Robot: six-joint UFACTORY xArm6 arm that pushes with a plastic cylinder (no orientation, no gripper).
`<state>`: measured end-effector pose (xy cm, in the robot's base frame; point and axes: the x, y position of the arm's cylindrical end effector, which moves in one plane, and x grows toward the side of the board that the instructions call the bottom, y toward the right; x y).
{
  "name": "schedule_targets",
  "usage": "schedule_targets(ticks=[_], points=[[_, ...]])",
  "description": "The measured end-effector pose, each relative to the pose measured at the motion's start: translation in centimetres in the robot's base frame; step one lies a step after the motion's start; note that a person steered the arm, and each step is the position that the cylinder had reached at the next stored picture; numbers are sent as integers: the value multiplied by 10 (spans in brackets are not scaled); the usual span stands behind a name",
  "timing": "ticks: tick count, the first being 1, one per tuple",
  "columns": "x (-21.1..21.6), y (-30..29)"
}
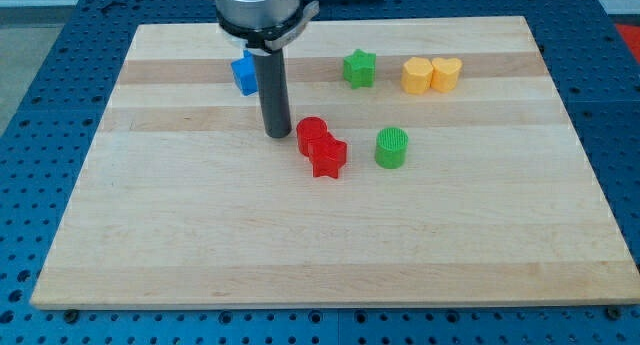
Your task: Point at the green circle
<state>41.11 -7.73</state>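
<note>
While you look down on the wooden board [330, 235], my tip [278, 134] rests on it, just left of the red cylinder [311, 133] and red star [328, 157] — well apart from the green circle [391, 147], right of centre. No gripper — just a rod. A blue block [243, 74] sits behind it.

Eight blocks — two red [320, 145], two green [391, 147], two yellow [432, 75], two blue [243, 73].
</note>
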Motion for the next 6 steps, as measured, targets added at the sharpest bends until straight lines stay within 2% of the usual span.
schedule_targets(ticks=[1,2,3,4,5,6], points=[[41,-27],[103,0],[138,92],[120,156],[84,149],[72,147]])
